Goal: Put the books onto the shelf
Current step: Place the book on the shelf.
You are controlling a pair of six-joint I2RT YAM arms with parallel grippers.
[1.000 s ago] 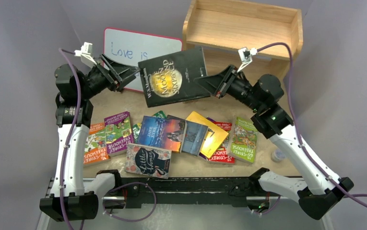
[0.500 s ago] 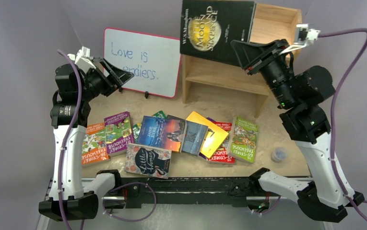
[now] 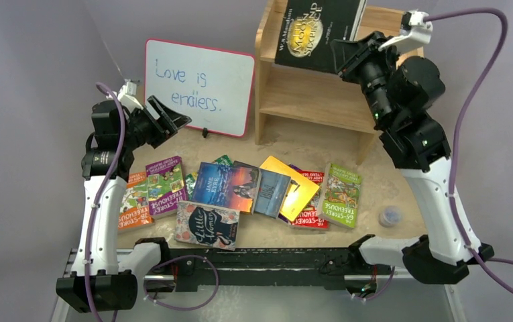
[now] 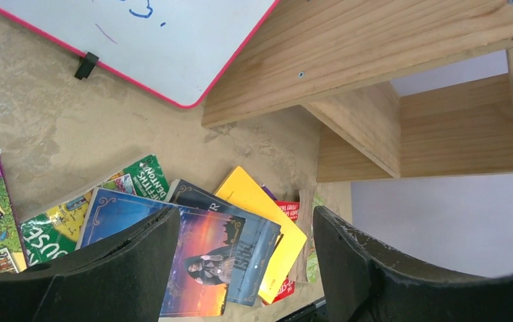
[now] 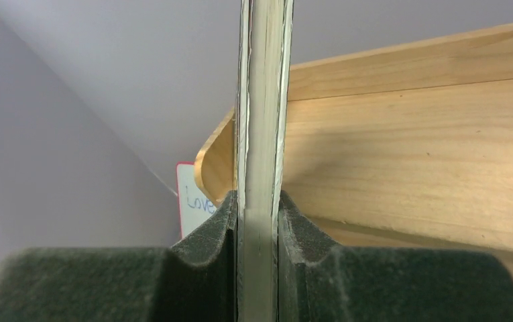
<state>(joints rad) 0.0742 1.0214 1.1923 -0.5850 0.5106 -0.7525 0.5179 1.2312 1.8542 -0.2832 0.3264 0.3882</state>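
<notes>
One black book clamped in right end effector, above shelf.

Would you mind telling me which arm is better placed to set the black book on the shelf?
The right. Its pincer is clamped on the black book, held above the shelf. The left pincer hangs open and empty by the whiteboard.

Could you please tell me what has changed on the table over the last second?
The right hand, shut on the black book, has carried it from above the table's middle up and back to the shelf, over its top tier. The left hand, open and empty, has stayed by the whiteboard. The books on the table and the whiteboard have not moved.
</notes>
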